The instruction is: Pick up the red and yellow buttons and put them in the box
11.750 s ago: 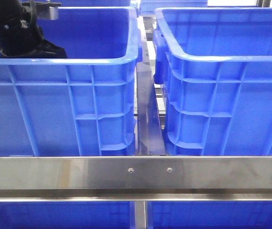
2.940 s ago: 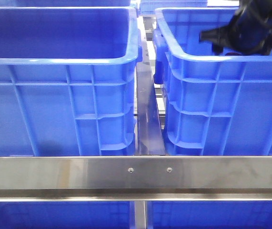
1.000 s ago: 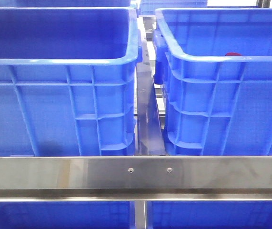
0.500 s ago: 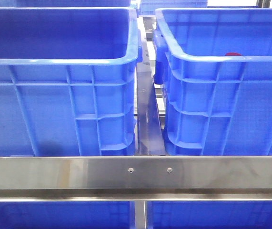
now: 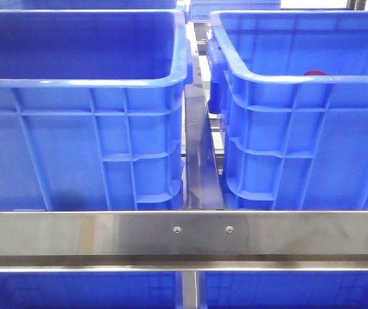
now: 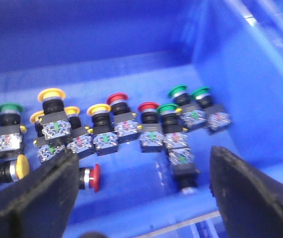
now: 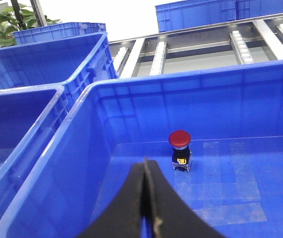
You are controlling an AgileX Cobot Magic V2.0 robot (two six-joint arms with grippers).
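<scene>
In the left wrist view my left gripper [image 6: 141, 198] is open and empty above a blue crate's floor [image 6: 146, 69] that holds several push buttons. Among them are yellow caps [image 6: 51, 95] and red caps [image 6: 117, 98]. One red button [image 6: 95, 177] lies on its side near the left finger [image 6: 32, 198]. In the right wrist view my right gripper [image 7: 145, 168] is shut and empty over the box [image 7: 181, 82]. One red button [image 7: 180, 140] stands upright on the box floor beyond the fingertips. Its cap [image 5: 315, 73] peeks over the right crate's rim in the front view, where neither gripper shows.
Green-capped buttons [image 6: 179, 92] lie among the others. The left crate [image 5: 80, 84] and right crate [image 5: 300, 80] stand side by side behind a steel rail [image 5: 184, 235]. A roller conveyor [image 7: 240, 44] and more blue crates [image 7: 205, 15] lie beyond.
Earlier the left arm reached into the left crate, then the right arm hung over the right crate. Both have left the front view. The red cap has stayed put for the last second.
</scene>
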